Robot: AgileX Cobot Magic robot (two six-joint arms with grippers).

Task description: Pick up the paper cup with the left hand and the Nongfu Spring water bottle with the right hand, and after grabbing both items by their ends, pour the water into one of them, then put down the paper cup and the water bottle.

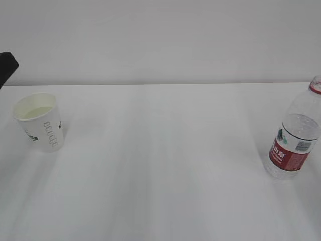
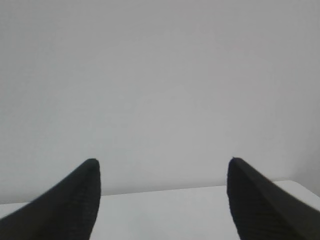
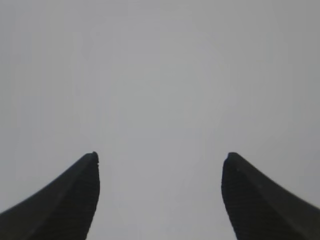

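Standing upright at the far left of the white table (image 1: 160, 165): the paper cup (image 1: 40, 122), white, tapered, dark green logo and grey vertical lettering on the side, mouth open to the ceiling, a pale yellowish level of the water (image 1: 39, 112) showing against the cream inside. Judged already partly filled.

Standing upright at the far right edge of the exterior view: the Nongfu Spring water bottle (image 1: 297, 135), clear ribbed plastic, red label low on the body, red neck ring at the top, top cut off by the frame so cap on or off cannot be told. Placed well apart from the cup, most of the bare tabletop between them; judged laid out so, one item per side, to let each arm reach its own without crossing.

Left hand (image 2: 162, 165): jaws spread wide, nothing between the black ribbed fingers (image 2: 75, 200); aimed at the plain wall, only the table's far edge below. Neither cup nor bottle in this view. In the exterior view, only a dark corner at the upper left edge, presumably part of this arm, above and behind the cup, apart from it.

Right hand (image 3: 160, 157): jaws equally wide, empty, facing blank wall; absent from the exterior view.

Status, as judged: both items on the table, neither gripped; either ahead of the first pick or after set-down, not decidable here.
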